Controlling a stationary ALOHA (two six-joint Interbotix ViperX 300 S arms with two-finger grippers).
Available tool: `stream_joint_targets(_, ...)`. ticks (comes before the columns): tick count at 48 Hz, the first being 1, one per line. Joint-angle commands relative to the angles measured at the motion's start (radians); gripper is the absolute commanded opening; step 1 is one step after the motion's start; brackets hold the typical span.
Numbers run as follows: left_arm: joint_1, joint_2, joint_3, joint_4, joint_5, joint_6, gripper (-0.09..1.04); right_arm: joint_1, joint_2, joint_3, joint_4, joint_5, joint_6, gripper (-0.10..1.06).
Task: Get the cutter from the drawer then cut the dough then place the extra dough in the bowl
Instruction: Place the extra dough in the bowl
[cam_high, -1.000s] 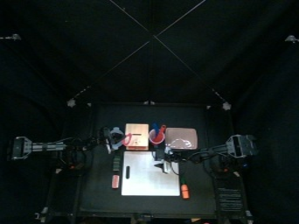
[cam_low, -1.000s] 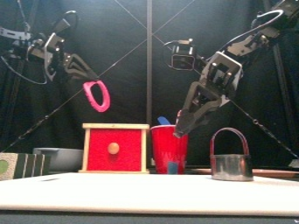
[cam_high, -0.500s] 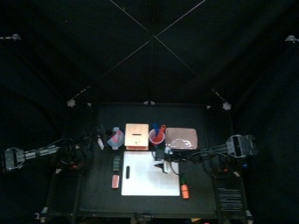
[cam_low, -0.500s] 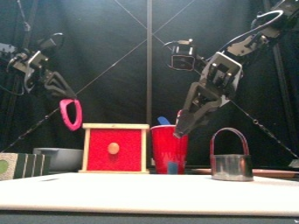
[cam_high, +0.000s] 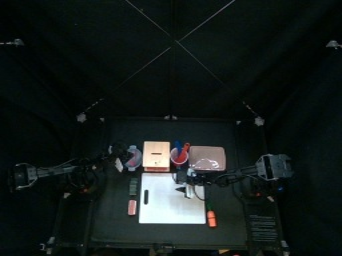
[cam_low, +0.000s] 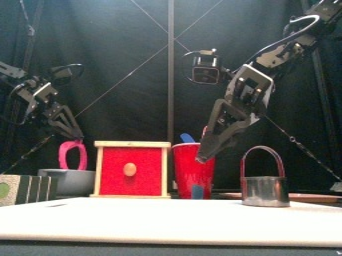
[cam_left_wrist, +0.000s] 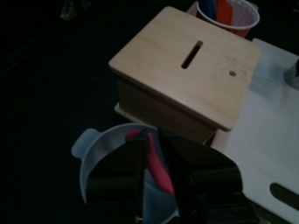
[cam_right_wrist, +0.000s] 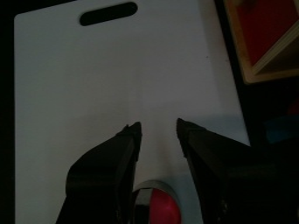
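- The left gripper (cam_low: 64, 140) is clamped on the pink dough ring (cam_low: 70, 156), which hangs edge-on from its 2 jaws at the table's left side.
- The ring's lower end dips behind the rim of the blue-grey bowl (cam_low: 70, 183). Whether it touches the inside I cannot tell.
- In the left wrist view the dough runs as a pink strip between the jaws, right above the bowl's hollow, and the bowl sits just beside the wooden box (cam_left_wrist: 187, 74).
- The box stands between the bowl and the red cup (cam_low: 194, 170), with its red drawer front facing the table's front; a blue knife (cam_low: 187, 138) sticks up from the cup.
- The right gripper (cam_right_wrist: 158, 131) hangs over the white board (cam_right_wrist: 117, 79) with its jaws spread and nothing between them.
- The cutter (cam_low: 265, 180) stands on the right of the cup with its wire handle up, and neither gripper touches it.
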Motion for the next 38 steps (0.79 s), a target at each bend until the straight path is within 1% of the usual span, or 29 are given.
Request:
stream_joint_targets(1, 0.002, 0.006, -0.015, -0.008, -0.035, -0.002, 0.7, 0.0, -0.015, -0.029, -0.002, -0.003, -0.003, 0.77)
stream_joint_targets(8, 0.003, 0.006, -0.011, -0.031, -0.046, -0.002, 0.78, 0.002, -0.012, -0.029, -0.002, -0.003, -0.002, 0.77)
stream_joint_targets(18, -0.005, 0.006, -0.012, -0.092, -0.049, -0.002, 0.79, 0.002, -0.012, -0.037, -0.005, -0.003, -0.005, 0.77)
stream_joint_targets(22, -0.023, 0.006, -0.012, -0.118, -0.061, -0.002, 0.79, 0.003, -0.014, -0.041, -0.029, -0.003, -0.012, 0.77)
stream_joint_targets(27, -0.074, 0.006, -0.014, -0.137, -0.089, -0.002, 0.78, 0.003, -0.018, -0.048, -0.078, -0.005, -0.005, 0.77)
stream_joint_targets(31, -0.141, 0.006, -0.014, -0.137, -0.126, 0.0, 0.78, 0.002, -0.032, -0.052, -0.1, -0.018, -0.003, 0.77)
stream_joint_targets(38, -0.264, 0.006, -0.018, -0.101, -0.213, 0.003, 0.76, -0.005, -0.06, -0.057, -0.101, -0.066, -0.003, 0.77)
